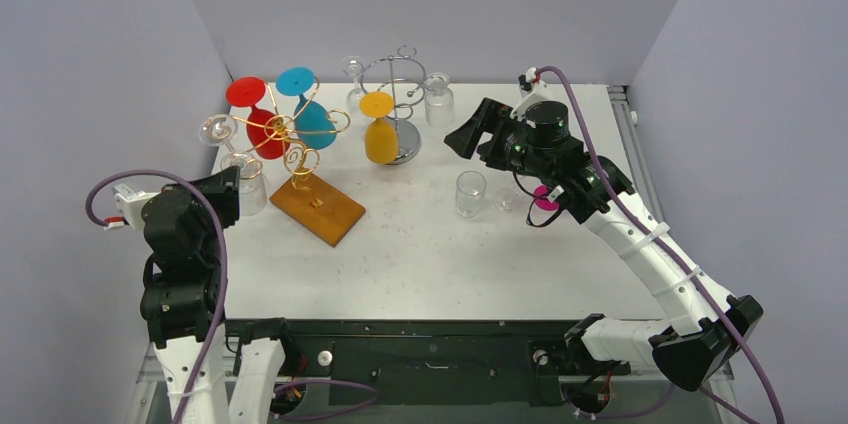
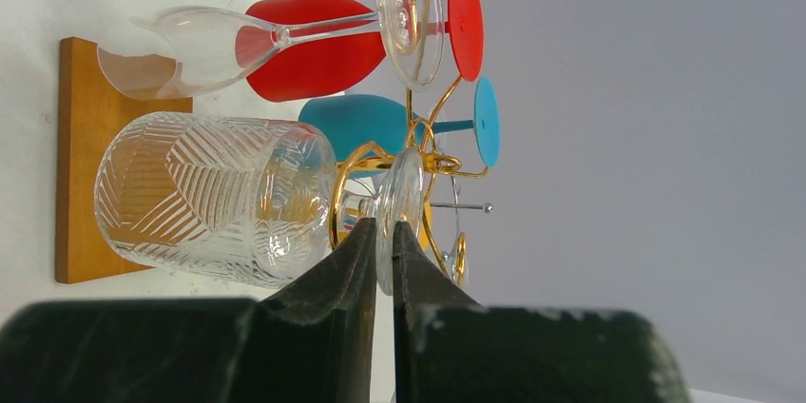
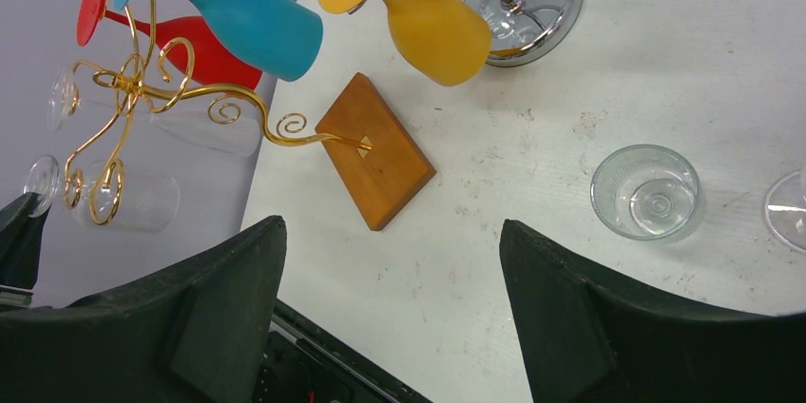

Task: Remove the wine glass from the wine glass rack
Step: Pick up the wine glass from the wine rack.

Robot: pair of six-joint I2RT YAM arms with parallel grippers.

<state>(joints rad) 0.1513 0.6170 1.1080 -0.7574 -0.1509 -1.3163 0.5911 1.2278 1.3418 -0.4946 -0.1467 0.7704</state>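
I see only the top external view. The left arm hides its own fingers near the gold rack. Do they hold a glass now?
Observer: Yes. In the left wrist view the left gripper is shut on the round foot of a clear patterned glass.
Operator: Is it lifted free already?
Observer: Not yet. Its stem appears to sit inside a loop of the gold rack.
Operator: And the other arm?
Observer: The right gripper is open, with nothing between its fingers.
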